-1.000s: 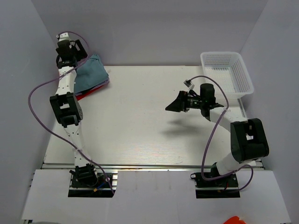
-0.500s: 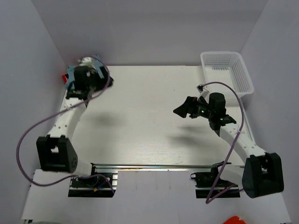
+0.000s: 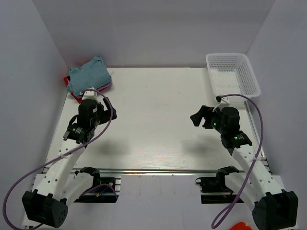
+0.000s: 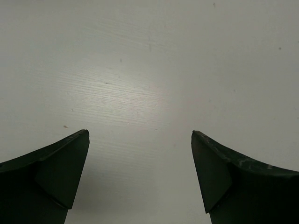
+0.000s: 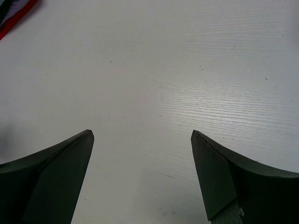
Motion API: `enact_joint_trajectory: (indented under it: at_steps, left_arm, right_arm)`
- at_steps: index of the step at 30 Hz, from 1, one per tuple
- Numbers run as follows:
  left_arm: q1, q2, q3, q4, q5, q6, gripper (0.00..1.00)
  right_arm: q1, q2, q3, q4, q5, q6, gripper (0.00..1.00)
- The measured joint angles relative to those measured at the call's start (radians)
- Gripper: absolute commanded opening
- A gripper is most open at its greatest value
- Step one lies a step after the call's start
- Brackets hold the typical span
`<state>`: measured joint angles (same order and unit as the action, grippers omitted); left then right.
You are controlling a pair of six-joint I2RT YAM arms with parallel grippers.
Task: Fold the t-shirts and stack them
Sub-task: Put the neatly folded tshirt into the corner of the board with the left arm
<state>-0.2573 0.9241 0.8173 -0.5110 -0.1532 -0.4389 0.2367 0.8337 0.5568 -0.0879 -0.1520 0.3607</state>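
Note:
The t-shirts (image 3: 88, 76) lie folded in a stack at the table's back left corner, with the dusty blue-teal one on top. A red edge (image 3: 73, 94) and a pink edge show beneath it. The red edge also shows in the top left corner of the right wrist view as a strip of t-shirt (image 5: 16, 14). My left gripper (image 3: 105, 106) hangs open over bare table, in front of the stack and apart from it. Its fingers (image 4: 56, 163) hold nothing. My right gripper (image 3: 197, 117) is open over the right middle of the table, with nothing between its fingers (image 5: 224, 172).
A white plastic mesh basket (image 3: 249, 79) stands at the back right corner and looks empty. White walls close in the table on three sides. A metal rail (image 3: 158, 170) runs along the near edge by both arm bases.
My left gripper has come away from the stack and drawn back toward the near side and a little to the right. The right arm has also drawn back toward its base. Both stay open.

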Motion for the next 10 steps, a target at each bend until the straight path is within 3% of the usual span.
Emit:
enact_joint_trajectory:
  at_steps: [4, 10]
  left_arm:
    - [0.0, -0.047, 0.001, 0.011, -0.019, 0.0, 1.0]
    - [0.0, 0.002, 0.002, -0.016, -0.045, 0.0, 1.0]
  right_arm:
    - [0.0, -0.003, 0.0, 0.0, 0.008, 0.002, 0.9]
    - [0.0, -0.003, -0.022, 0.022, -0.006, 0.006, 0.9]
